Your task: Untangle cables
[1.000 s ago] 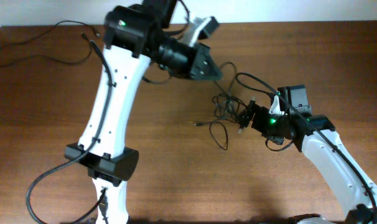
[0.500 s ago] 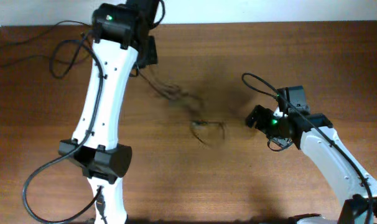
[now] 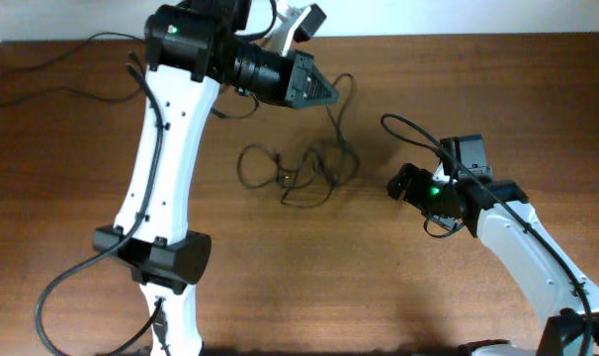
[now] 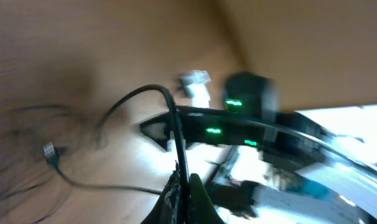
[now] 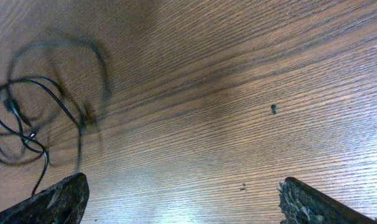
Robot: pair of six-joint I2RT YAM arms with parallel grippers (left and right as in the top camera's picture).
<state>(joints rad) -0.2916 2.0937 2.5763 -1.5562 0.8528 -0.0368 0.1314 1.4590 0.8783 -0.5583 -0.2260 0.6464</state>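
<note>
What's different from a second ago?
The cables slid left, clear of the right gripper, which hardly moved; its jaws stand open and empty. The left gripper swung left, then back, jaws shut on one cable.

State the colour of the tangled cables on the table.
Black. The cables show best in the overhead view, against the brown table.

- Robotics lab bench: white left arm and right arm reach over a wood-grain table.
- Pale wall runs behind the left claw; a black cable trails down from it.
</note>
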